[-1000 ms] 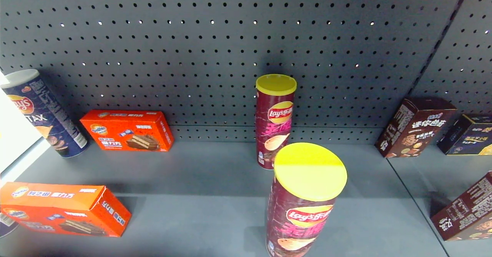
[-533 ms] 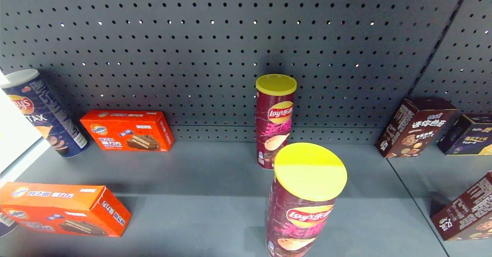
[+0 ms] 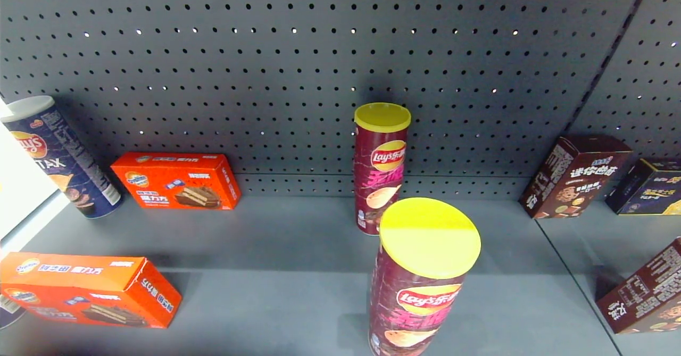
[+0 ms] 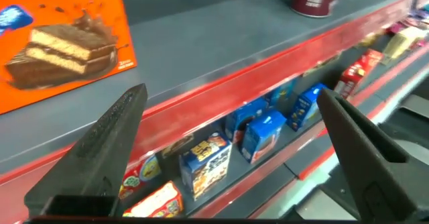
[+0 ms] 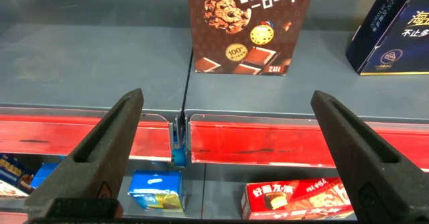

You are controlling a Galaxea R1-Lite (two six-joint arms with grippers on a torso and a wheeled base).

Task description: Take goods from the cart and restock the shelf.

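Before the red edge of the shelf (image 4: 201,29) the left gripper (image 4: 229,93) hangs wide open and empty, near one of two orange boxes (image 3: 178,180) (image 3: 88,289). The right gripper (image 5: 226,95), equally wide and empty, faces one of two brown boxes (image 3: 574,175) (image 3: 644,292). On the shelf also stand two red cans (image 3: 382,164) (image 3: 420,287), one behind the other near the middle, two blue cans (image 3: 61,156) at far left, and two navy boxes (image 3: 649,185) at far right.

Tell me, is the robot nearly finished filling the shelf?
Partly. Done: a near can, a far can, an orange box and a brown box, among others, sit on the shelf. In hand: nothing; the left gripper and right gripper are open and empty, facing the shelf's red edge. Left: wide bare stretches could take more goods; what the cart holds I cannot tell.
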